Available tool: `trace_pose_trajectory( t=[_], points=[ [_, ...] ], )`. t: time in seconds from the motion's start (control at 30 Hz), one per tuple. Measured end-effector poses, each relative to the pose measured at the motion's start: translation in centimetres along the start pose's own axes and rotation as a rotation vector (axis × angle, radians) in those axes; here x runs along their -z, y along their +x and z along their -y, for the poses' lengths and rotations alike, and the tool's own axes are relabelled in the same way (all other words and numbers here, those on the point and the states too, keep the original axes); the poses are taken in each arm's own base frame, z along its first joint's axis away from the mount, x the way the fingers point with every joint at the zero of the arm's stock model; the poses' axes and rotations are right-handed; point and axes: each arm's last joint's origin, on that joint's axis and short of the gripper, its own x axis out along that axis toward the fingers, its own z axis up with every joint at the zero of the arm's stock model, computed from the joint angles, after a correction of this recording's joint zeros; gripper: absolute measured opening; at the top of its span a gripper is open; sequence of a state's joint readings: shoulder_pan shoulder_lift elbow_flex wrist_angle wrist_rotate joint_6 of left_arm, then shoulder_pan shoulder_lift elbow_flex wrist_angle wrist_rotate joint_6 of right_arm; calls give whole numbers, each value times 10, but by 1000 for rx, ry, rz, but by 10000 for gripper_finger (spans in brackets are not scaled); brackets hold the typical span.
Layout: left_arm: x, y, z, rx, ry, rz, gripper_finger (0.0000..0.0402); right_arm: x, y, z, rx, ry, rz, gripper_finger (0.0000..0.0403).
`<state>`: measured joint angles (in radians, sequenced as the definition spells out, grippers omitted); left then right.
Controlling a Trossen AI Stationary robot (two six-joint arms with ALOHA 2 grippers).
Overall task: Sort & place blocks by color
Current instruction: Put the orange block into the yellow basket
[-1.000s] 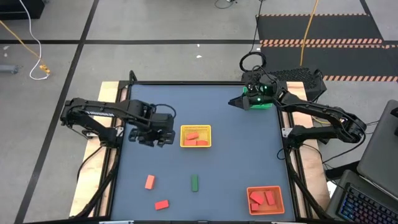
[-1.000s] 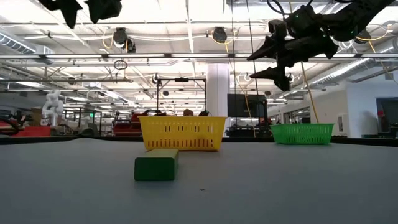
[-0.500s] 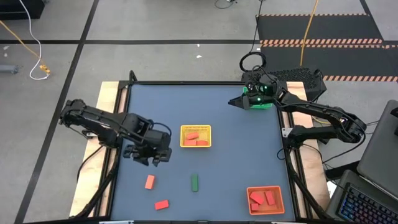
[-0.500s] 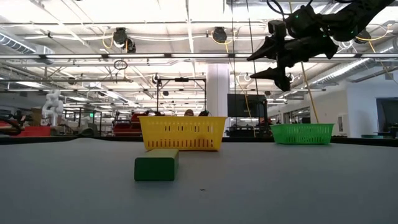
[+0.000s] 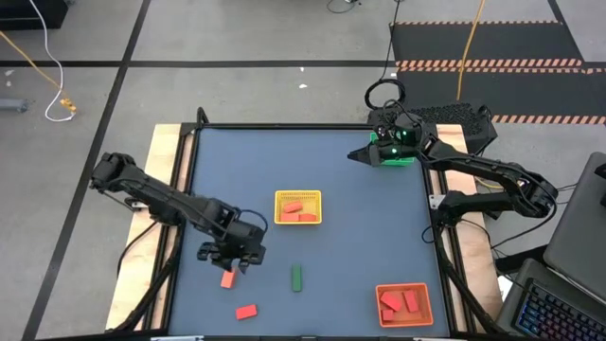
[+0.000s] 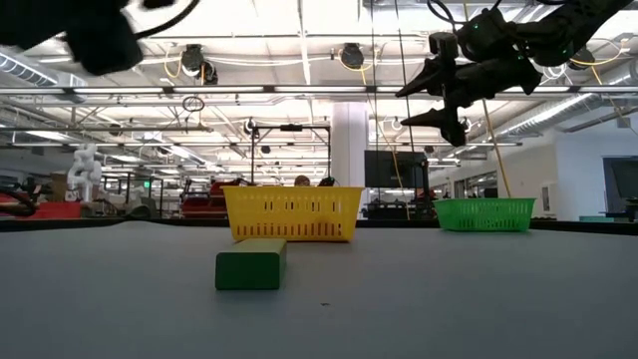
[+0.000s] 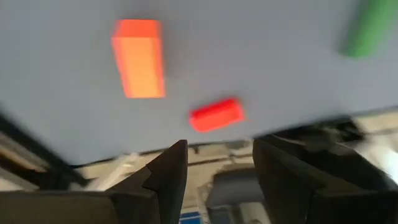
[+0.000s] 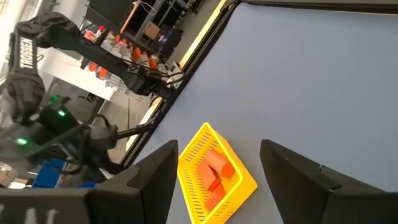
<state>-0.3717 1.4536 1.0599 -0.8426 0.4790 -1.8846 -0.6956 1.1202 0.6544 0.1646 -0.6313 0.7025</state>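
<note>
An orange-red block (image 5: 227, 279) lies flat on the dark table, near left. My left gripper (image 5: 231, 264) hovers open well above its far end, touching nothing. In the left wrist view the same block (image 7: 140, 66) shows beyond the open fingers (image 7: 217, 149), along with a red block (image 7: 216, 115) and a green block (image 7: 367, 28). The red block (image 5: 246, 311) lies by the near edge and the green block (image 5: 296, 277) near the middle. My right gripper (image 5: 358, 154) waits open and high at the far right, beside the green tray (image 5: 402, 157).
A yellow tray (image 5: 298, 207) with red blocks sits mid-table. An orange tray (image 5: 405, 302) holding several blocks stands at the near right corner. In the low view the green block (image 6: 249, 267) lies in front of the yellow tray (image 6: 292, 212). Raised rails (image 5: 180, 237) border the table.
My left gripper has swung from beside the yellow tray toward the table's near edge and come down, tipping further downward, until it is over the orange-red block. Its fingers have stayed open. The blocks and my right arm have not moved.
</note>
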Motion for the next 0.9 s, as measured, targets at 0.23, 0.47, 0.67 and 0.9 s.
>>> trace_pose_trajectory(
  t=[0.23, 0.47, 0.67, 0.9],
  points=[
    [0, 34, -30, -133, -35, 19, 185, 0, 0, 0, 0, -14, 0, 221],
    [-4, 49, -36, -96, -13, 46, 222, 0, 0, 0, -1, -8, -1, 221],
    [-11, 55, -43, -113, -47, 54, 287, 0, 0, 0, 0, -5, -4, 221],
    [-17, 63, -48, -86, -61, 73, 329, 1, 0, 1, 5, 0, -9, 221]
  ],
)
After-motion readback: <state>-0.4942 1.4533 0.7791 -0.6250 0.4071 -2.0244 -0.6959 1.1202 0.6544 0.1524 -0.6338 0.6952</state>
